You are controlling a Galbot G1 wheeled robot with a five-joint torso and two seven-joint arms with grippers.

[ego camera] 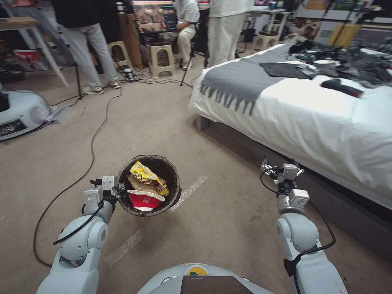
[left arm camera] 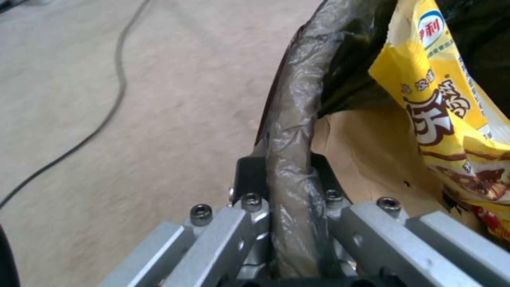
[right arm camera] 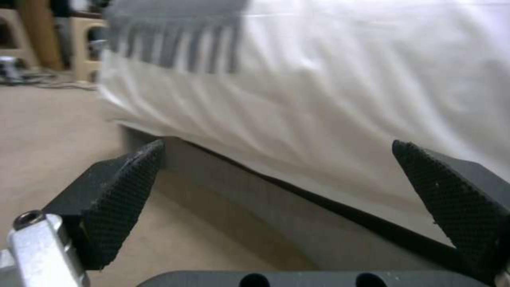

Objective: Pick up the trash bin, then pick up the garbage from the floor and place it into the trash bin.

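Thin plastic, the trash bin [ego camera: 149, 185] hangs above the carpet beside the bed — left gripper [left arm camera: 287, 175] clenched on its bag-wrapped rim, likely light but slippery there — right gripper [right arm camera: 276, 179] spread, empty.

The trash bin [ego camera: 149, 185] holds garbage [ego camera: 148, 176]; the bed [ego camera: 310, 118] lies to its right.

The trash bin [ego camera: 149, 185], lined with a dark bag folded over its rim, hangs upright above the floor, holding a yellow snack wrapper [ego camera: 148, 176], tan paper [ego camera: 141, 187] and a red-and-white crushed cup [ego camera: 145, 199].
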